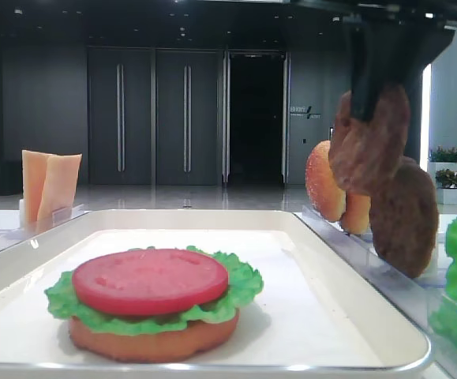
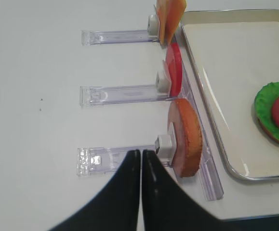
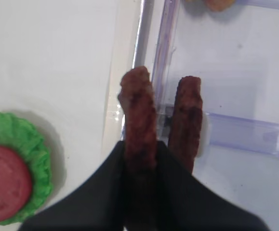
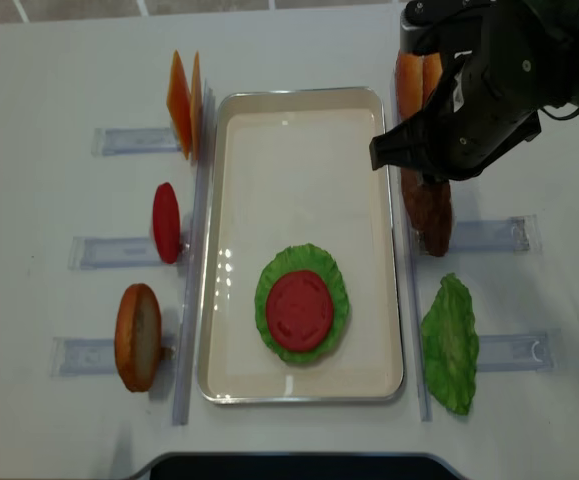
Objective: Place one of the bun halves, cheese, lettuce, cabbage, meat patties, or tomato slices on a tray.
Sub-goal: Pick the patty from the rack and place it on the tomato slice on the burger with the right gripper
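My right gripper is shut on one dark-brown meat patty, which stands edge-up over the tray's right rim. In the high exterior view this patty hangs tilted, lifted above the rack. The other meat patty stands in the clear rack right beside it. On the white tray lies a stack: a flat bun base, lettuce and a tomato slice on top. My left gripper is shut with nothing in it, above the table beside a bun half.
Left of the tray, clear racks hold cheese slices, a tomato slice and a bun half. On the right stand two bun halves and a lettuce leaf. The right arm hangs over the far right racks.
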### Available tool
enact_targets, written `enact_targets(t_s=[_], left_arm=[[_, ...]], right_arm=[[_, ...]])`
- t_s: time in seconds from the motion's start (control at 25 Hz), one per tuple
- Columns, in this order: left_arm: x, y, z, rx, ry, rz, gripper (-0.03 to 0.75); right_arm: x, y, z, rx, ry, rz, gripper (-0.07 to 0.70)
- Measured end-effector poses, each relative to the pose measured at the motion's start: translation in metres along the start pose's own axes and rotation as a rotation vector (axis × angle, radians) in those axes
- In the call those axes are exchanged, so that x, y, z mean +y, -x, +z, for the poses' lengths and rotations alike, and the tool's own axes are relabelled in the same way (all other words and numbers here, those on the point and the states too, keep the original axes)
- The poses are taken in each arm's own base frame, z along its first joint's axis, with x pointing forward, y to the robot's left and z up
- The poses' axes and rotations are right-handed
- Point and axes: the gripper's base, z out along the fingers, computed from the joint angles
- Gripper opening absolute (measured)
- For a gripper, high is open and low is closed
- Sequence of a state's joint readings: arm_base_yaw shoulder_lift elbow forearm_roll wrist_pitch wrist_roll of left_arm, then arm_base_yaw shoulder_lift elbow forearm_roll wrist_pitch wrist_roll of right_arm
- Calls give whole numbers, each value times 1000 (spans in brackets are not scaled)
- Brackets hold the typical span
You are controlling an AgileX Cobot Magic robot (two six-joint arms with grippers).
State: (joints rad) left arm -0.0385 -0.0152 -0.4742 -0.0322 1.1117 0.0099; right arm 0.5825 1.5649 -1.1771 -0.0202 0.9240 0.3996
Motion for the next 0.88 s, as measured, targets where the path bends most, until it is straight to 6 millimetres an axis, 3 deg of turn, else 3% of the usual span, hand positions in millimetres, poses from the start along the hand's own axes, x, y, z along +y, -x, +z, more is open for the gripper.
enact_targets(t_s=[0.36,0.6,0.88], left_arm=[[0,0,0,0,0,0,0],[0,0,0,0,0,0,0],[0,0,0,0,0,0,0]], right_arm=[[16,-20,-50,-18,284,-53,125],[27,-35,-48,27,462,-91,125],[41,-48,-32,-23,727,-102,125]])
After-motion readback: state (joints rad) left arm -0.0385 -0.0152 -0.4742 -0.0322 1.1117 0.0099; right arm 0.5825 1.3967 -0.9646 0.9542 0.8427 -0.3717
